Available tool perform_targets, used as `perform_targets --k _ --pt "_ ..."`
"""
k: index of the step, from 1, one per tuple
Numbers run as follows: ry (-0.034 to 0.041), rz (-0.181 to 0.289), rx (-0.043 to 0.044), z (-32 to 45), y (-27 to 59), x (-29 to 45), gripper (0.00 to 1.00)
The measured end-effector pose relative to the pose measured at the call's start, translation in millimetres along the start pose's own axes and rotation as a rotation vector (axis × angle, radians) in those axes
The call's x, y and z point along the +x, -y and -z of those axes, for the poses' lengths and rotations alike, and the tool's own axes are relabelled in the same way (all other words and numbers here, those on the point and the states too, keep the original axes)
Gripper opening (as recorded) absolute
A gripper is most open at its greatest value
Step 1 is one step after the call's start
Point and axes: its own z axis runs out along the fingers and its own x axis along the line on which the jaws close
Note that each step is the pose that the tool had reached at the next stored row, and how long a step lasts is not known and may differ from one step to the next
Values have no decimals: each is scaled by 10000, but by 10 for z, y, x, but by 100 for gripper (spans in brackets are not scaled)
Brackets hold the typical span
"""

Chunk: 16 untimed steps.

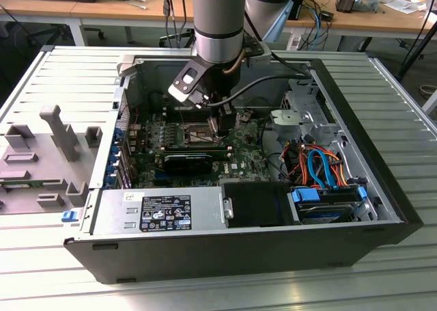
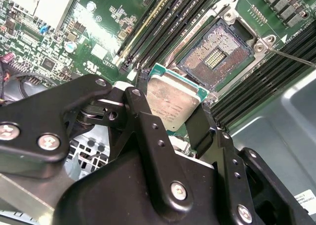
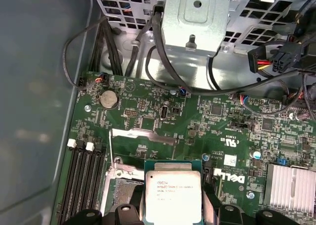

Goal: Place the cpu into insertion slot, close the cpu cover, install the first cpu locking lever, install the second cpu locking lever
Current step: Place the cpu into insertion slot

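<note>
Jaws: clamped on the cpu [image 2: 170,100], with a black finger [image 2: 143,111] on each of two facing edges.
Why held so: only the edges are pinched, so the grey top and the underside are free. I judge this lets the chip go down flat.
Cpu: up in the air, grey side up, close to the slot [image 2: 216,51] but not yet in it.
Slot: open, with its dark middle bare inside the silver frame, so nothing blocks the way in.
Cover: the silver plate [image 3: 143,137] just past the chip looks like the cover, tipped up and back. That would keep it clear of the slot.
Rod: a thin metal rod [image 2: 291,57] sticks out to one side of the slot, away from the opening.
Second wrist view: it looks from the side, so it shows the slot's bare middle and the gap between chip and slot.
First wrist view: it looks down on the chip's top. Here the chip covers most of the slot, but the green board [image 3: 197,116] and the raised plate are plain.
Exterior view: the arm [image 1: 217,17] reaches down into the open case [image 1: 239,249], which lies on a ribbed worktop [image 1: 68,72]. The chip is too small to tell there.
</note>
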Motion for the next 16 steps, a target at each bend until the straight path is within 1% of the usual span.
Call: perform_targets --k 16 --pt "47 -558 -9 -3 0 0 55"
